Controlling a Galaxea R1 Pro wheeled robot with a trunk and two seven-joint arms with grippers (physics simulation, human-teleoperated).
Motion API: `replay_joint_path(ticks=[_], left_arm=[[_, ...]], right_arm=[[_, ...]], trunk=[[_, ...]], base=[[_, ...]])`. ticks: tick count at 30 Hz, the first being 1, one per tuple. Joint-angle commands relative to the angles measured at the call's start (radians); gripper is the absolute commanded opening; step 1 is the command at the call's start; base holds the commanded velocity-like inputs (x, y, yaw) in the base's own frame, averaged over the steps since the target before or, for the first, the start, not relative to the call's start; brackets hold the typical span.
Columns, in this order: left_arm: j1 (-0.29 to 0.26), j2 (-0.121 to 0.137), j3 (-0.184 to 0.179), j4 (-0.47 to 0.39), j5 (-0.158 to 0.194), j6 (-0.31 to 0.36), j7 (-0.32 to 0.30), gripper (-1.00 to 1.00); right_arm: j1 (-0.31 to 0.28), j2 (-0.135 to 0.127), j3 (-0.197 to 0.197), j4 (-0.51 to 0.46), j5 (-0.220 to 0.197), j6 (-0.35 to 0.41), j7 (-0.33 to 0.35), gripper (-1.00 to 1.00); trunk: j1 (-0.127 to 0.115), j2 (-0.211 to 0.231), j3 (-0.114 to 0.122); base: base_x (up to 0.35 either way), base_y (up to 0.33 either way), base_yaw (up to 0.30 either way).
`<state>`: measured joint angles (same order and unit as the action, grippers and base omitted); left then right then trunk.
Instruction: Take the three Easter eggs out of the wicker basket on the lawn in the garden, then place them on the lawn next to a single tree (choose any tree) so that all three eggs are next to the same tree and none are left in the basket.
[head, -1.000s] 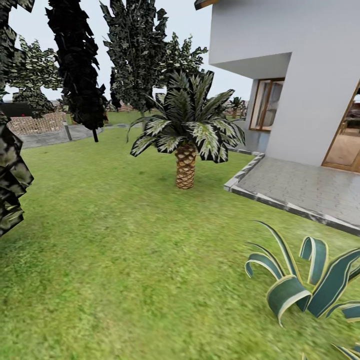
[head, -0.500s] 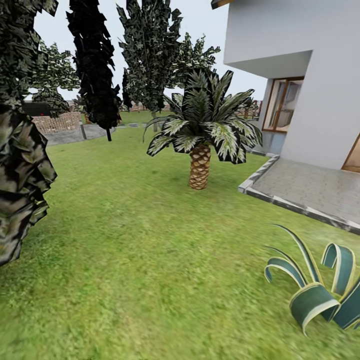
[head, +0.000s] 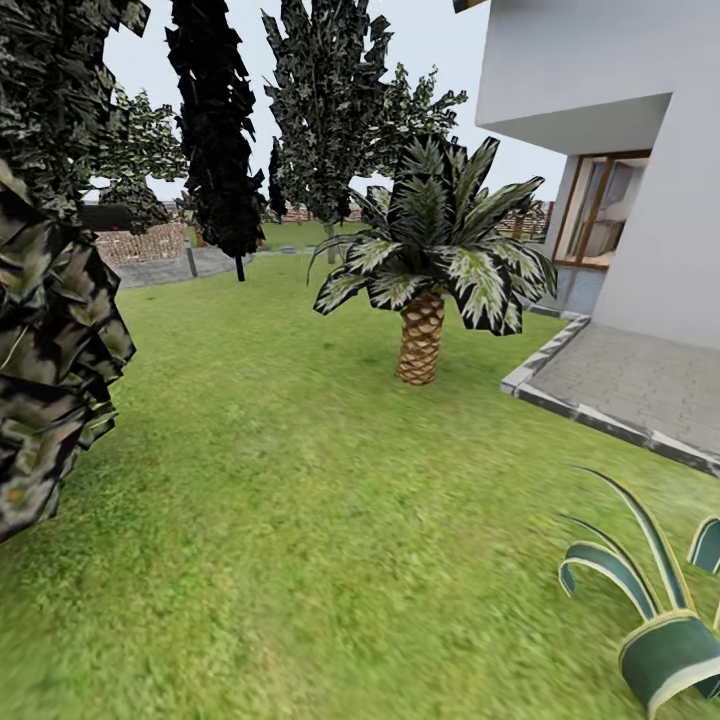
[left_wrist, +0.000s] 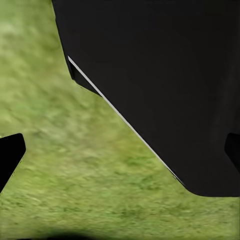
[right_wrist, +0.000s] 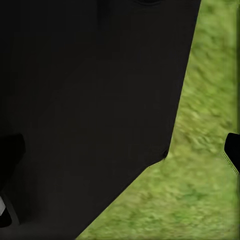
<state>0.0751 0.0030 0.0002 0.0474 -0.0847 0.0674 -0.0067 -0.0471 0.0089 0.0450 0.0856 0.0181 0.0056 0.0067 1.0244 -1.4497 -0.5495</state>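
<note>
The lawn (head: 300, 500) of short green grass spreads across the head view. The Easter eggs and the wicker basket are out of view. In the left wrist view my left gripper (left_wrist: 120, 152) is open, its dark fingertips (left_wrist: 10, 155) at the two sides of the picture, with grass and a black part of the robot behind them. My right gripper (right_wrist: 120, 150) is open too, its fingertips (right_wrist: 232, 150) wide apart over grass, with nothing between them.
A short palm (head: 420, 340) stands mid-lawn. Dark cypress-like trees (head: 215, 130) line the back. Dark foliage (head: 50, 350) hangs close at the left. A white house (head: 620, 150) with a paved terrace (head: 630, 385) is on the right, and a striped broad-leaved plant (head: 660, 630) is near right.
The whole head view has shifted: the camera has turned left, so the palm, the house and the striped plant sit further right in the picture and the left foliage looms larger.
</note>
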Motion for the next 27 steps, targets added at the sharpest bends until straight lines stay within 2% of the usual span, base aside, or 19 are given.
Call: replay_joint_path(ticks=[1, 9, 22, 27], left_arm=[[0.0, 0.0, 0.0, -0.001, -0.009, 0.003, -0.001, 1.0], [0.0, 0.0, 0.0, -0.001, -0.009, 0.003, -0.001, 1.0], [0.0, 0.0, -0.001, -0.001, -0.01, 0.003, -0.001, 1.0], [0.0, 0.0, 0.0, -0.001, -0.01, 0.002, -0.001, 1.0]], right_arm=[[-0.001, 0.001, 0.005, 0.002, 0.002, 0.001, 0.001, 1.0], [-0.001, 0.006, 0.005, 0.002, 0.002, 0.001, 0.001, 1.0], [-0.001, 0.006, 0.004, 0.002, 0.002, 0.001, -0.001, 1.0], [-0.001, 0.006, 0.004, 0.002, 0.002, 0.001, 0.001, 1.0]], trunk=[[0.001, 0.0, -0.001], [0.001, 0.0, -0.001], [0.001, 0.0, -0.001], [0.001, 0.0, -0.001]], base=[[0.326, -0.001, 0.001], [0.329, 0.0, 0.022], [0.331, 0.0, 0.232], [0.331, 0.0, 0.036]])
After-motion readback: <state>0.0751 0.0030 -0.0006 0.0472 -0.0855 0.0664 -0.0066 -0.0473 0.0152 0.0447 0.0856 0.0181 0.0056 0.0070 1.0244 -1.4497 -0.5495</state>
